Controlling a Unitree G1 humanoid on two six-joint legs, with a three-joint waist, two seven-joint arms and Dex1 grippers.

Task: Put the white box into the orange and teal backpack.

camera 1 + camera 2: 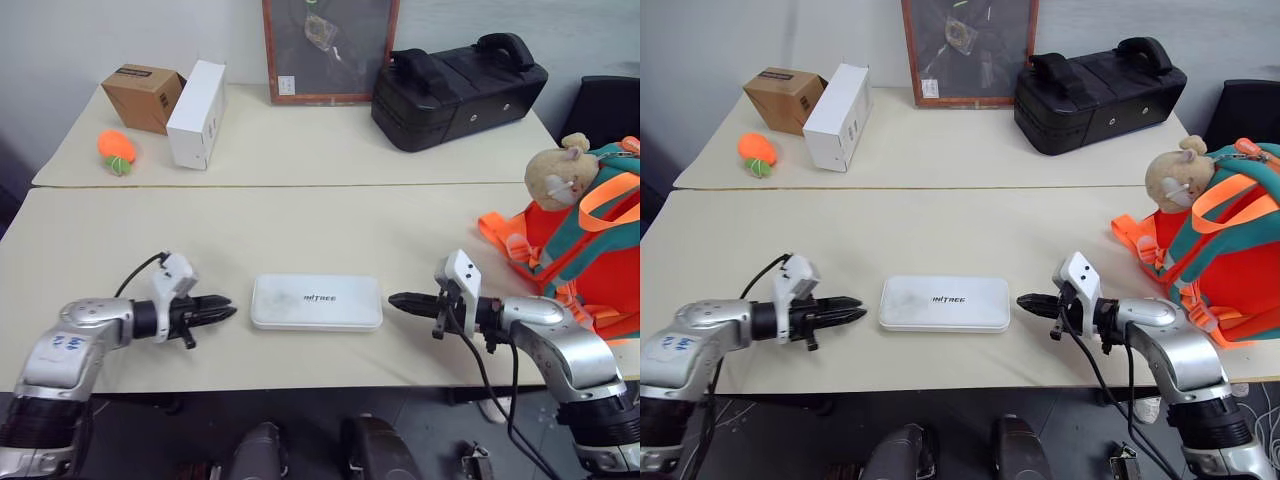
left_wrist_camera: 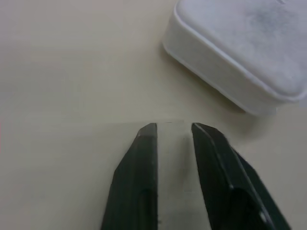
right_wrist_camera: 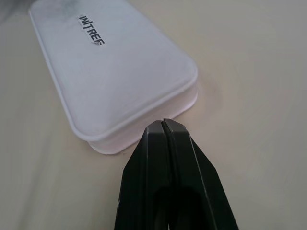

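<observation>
Two grippers flank the white box (image 1: 316, 302), which lies flat at lower centre of the table (image 1: 300, 215), apart from both. It looks stiff, smooth, probably light and slippery, so squeezing its short ends seems best. Left gripper (image 2: 173, 128) is slightly parted, empty; right gripper (image 3: 162, 125) is clenched, empty. Head views add the orange and teal backpack (image 1: 590, 235) at right; wrist views reveal the box's rounded rim.

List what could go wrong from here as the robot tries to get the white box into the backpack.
1. The white box lies flat, with each tool at one short end: left tool slightly open, right tool shut. Squeezed endwise, it could slip or tip.
2. The orange and teal backpack sits at the table edge; a push might topple it.
</observation>
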